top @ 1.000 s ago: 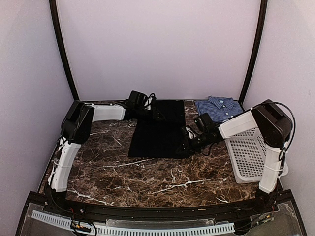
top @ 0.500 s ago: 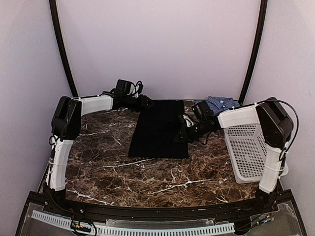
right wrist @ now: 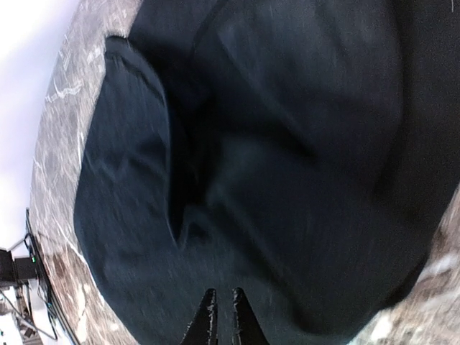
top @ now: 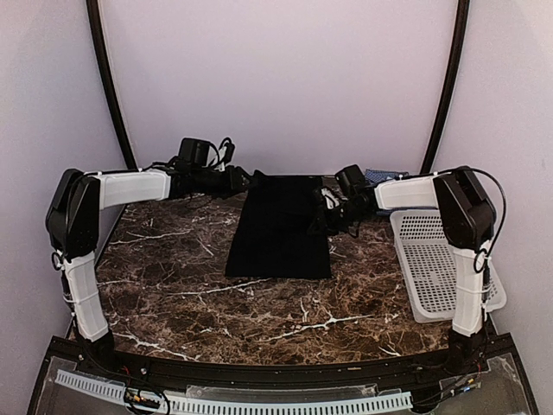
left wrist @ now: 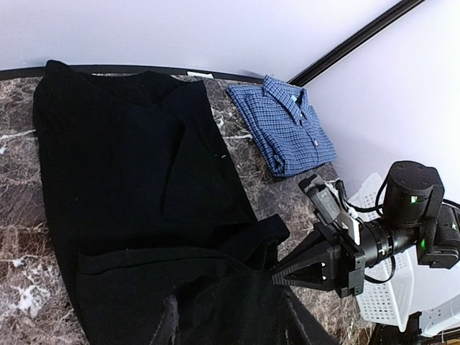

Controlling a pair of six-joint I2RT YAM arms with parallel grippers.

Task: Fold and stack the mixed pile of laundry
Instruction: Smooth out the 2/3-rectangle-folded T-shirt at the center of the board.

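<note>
The left gripper (top: 250, 181) hangs at the far left corner of the black garment (top: 278, 226). Its dark fingers are lost against the dark cloth, so though they stand about half open, I cannot tell whether they hold anything. The garment lies mid-table as a long strip with its sides folded in, running from the back wall towards the arms.

At the strip's right edge a loose flap bulges out. The right gripper (right wrist: 220, 318) points into it with its jaws drawn almost together, and no cloth shows between them.

The step looks like tidying this strip before folding it end over end. To do that well:

- Press the flap flat and inside the edge line first.
- Have each gripper pinch every layer at a far corner.
- Lift low and carry both corners forward together.
- Lay edge on edge without dragging the bottom layer.

Further right, the shirt (left wrist: 284, 122) sits folded in the back corner, just beside the garment, ready to take the stack. The basket (top: 441, 259) stands at the right edge.
</note>
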